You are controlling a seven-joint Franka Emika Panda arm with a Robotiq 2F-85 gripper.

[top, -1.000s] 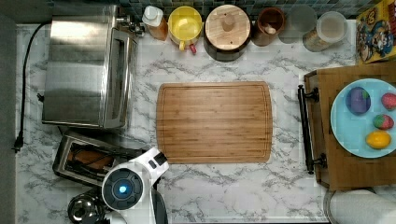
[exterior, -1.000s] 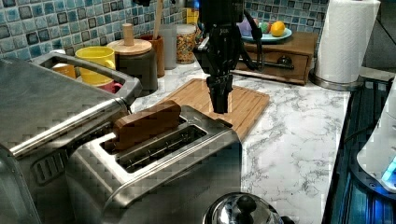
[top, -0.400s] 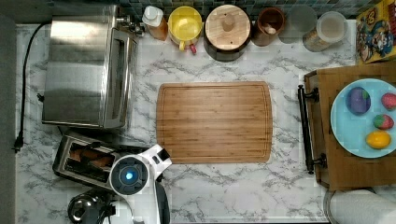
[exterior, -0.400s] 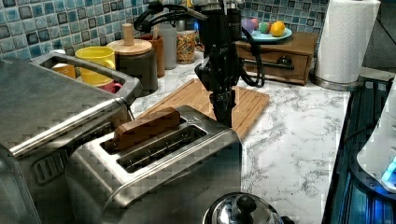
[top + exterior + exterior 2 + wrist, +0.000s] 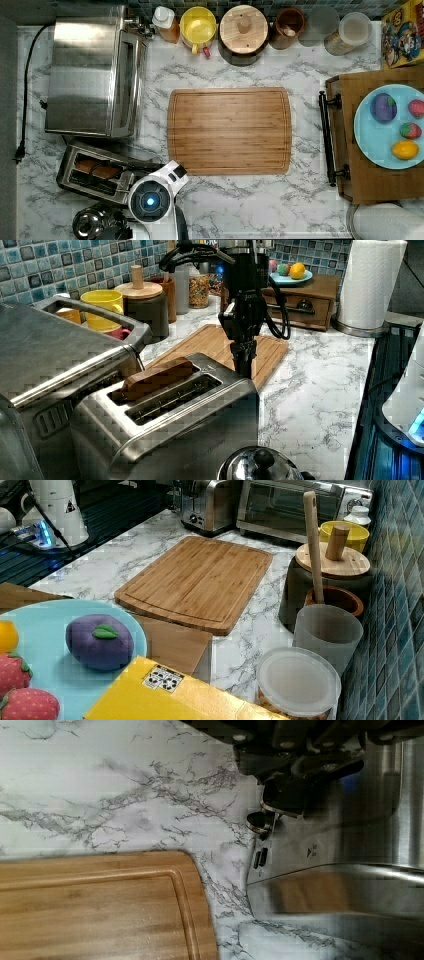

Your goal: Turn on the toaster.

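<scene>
One second on, the gripper [image 5: 243, 371], its jaw state impossible to tell, has come down slightly by the toaster [image 5: 97, 172] at the top view's 7 o'clock, apparently nearing its lever.

Small rectangular stainless-steel toaster [image 5: 97, 172] with two long dark slots on top, standing upright on the marble counter [image 5: 240, 200]. In the top view, set near the lower left corner, just below the large steel toaster oven [image 5: 92, 70] and off the lower left corner of the wooden cutting board [image 5: 230, 131]. One brown slice of bread [image 5: 157, 377] standing raised out of the slot nearer the oven in the left view, the other slot dark. Brushed sides, shiny rounded edges. Seen in the right view at the far end of the counter [image 5: 205, 502], its end face carrying a small round knob. Same end face in the wrist view [image 5: 320, 855], with a small dark lever slot.
</scene>
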